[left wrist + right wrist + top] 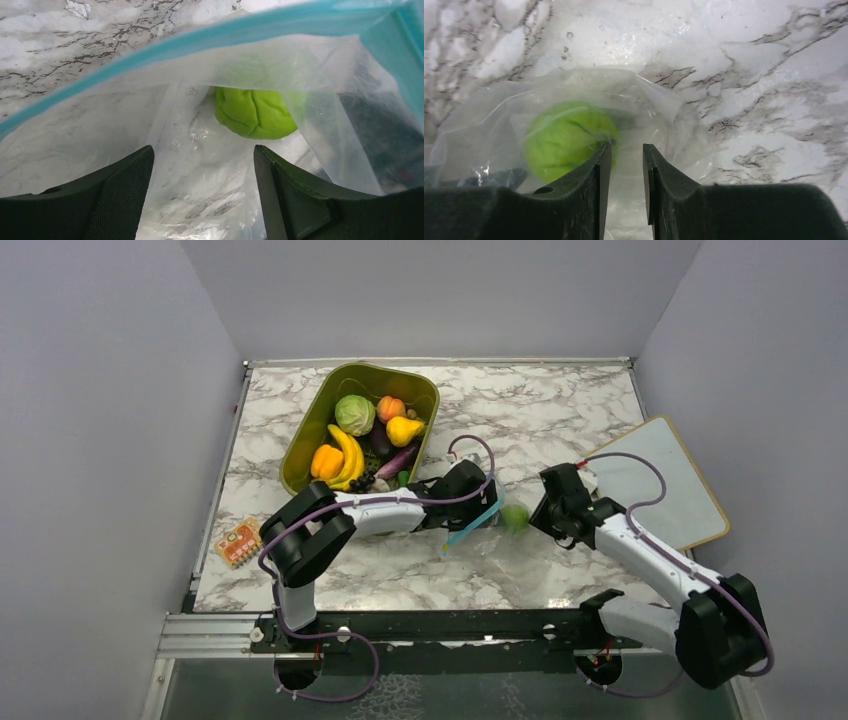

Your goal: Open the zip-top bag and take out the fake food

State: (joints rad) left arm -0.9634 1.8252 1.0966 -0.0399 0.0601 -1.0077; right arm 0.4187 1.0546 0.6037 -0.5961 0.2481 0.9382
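Reaching into the bag looks like the step in hand; the left jaws stand spread at its teal mouth, with the green toy lying deeper inside; the right jaws are part open at the bag's closed end over the desk; best to advance low, straddle the toy, close gently and trap no film.

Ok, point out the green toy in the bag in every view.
Top view: green toy mid-table, right of the blue zipper strip.
Left wrist: green toy upper middle.
Right wrist: green toy left of centre.
Shared landmark: the bag wrapped around it.
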